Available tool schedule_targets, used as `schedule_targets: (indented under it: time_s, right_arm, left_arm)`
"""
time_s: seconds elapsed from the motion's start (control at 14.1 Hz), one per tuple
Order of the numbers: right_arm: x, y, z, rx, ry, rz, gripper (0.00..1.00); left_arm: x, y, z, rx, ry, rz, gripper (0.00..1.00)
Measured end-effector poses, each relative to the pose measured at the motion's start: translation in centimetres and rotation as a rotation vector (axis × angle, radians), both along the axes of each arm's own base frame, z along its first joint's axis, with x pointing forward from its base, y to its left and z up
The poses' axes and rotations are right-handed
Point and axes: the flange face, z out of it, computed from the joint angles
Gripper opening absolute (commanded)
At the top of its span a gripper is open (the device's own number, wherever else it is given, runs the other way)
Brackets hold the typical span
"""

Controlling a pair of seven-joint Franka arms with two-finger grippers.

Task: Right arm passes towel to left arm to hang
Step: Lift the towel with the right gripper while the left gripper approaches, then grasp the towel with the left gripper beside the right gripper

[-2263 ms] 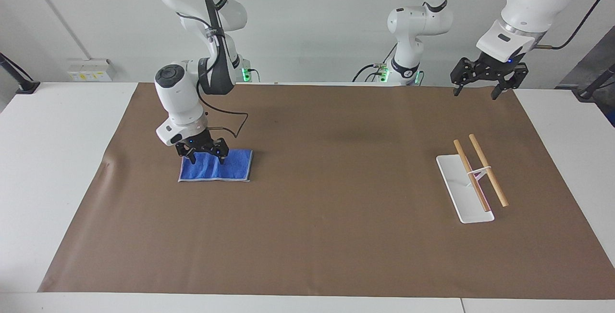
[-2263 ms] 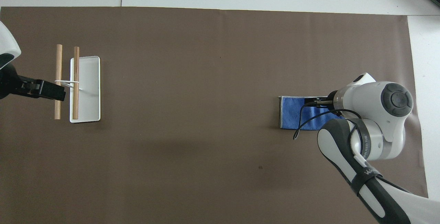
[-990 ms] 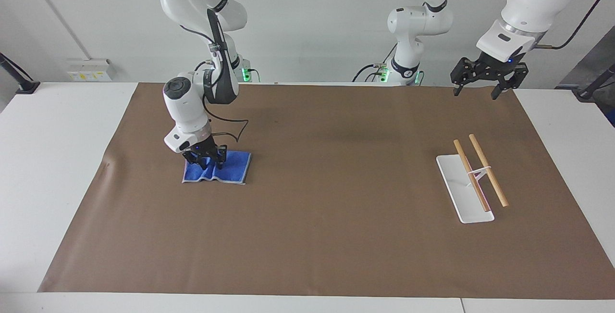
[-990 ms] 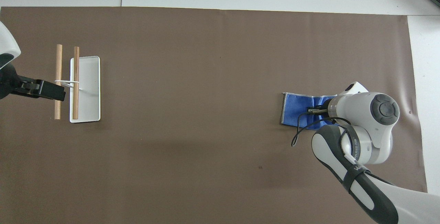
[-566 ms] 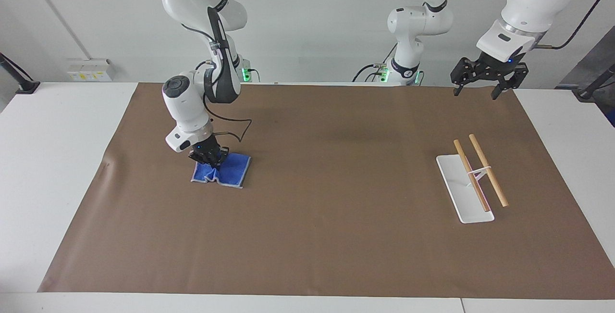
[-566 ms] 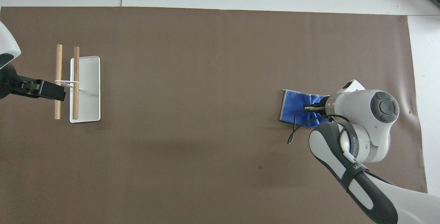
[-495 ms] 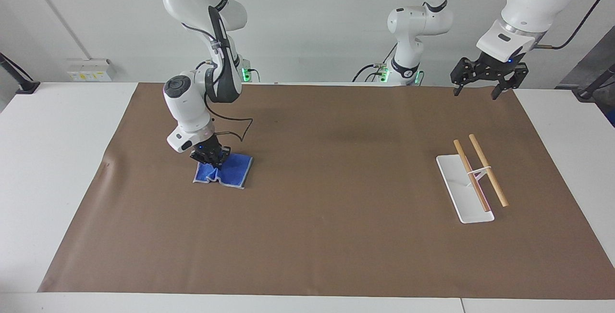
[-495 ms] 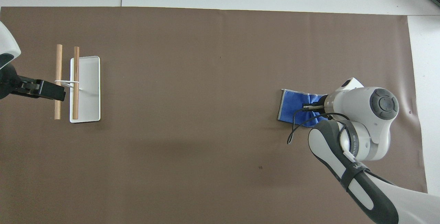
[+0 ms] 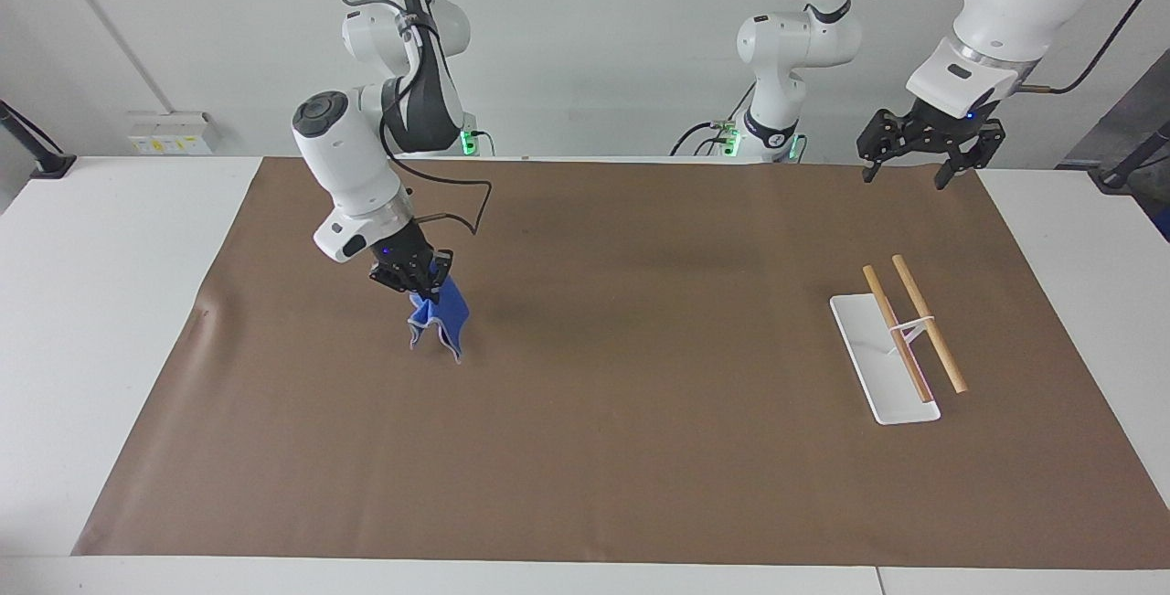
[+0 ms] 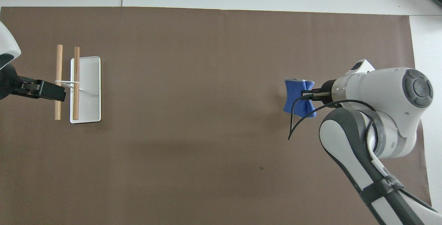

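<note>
You see the right gripper [image 9: 413,285] with its fingers pinched on the towel [image 9: 437,325], which hangs bunched below them over the brown mat [image 9: 603,449]. The facing view shows the waiting left gripper [image 9: 917,172] spread wide, holding nothing.

right gripper [image 9: 422,287] pinching towel [image 9: 438,325] over mat [image 9: 640,449], left gripper [image 9: 918,163] spread

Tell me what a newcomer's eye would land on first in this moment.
The bright blue towel stands out: it hangs bunched from the shut right gripper, over the brown mat toward the right arm's end of the table. At the left arm's end stands a white rack with two wooden rods, and the left gripper waits open above the mat's edge there.
</note>
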Motion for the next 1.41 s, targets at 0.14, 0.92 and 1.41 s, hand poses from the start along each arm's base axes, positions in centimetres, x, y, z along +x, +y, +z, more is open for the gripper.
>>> schedule_targets:
  time_s: [0.14, 0.92, 1.41]
  right_arm:
    - [0.4, 1.2, 3.6, 0.106, 0.011, -0.016, 0.00]
    - [0.1, 8.2, 8.7, 0.915, 0.141, -0.173, 0.00]
    - [-0.8, 11.9, 8.2, 1.116, 0.217, -0.210, 0.00]
  left_arm:
    - [0.0, -0.1, 0.0, 0.000, 0.000, -0.003, 1.00]
    - [-0.8, -8.0, -3.4, -0.298, -0.065, 0.421, 1.00]
    - [-3.7, -17.1, -4.8, -0.510, -0.057, 0.848, 1.00]
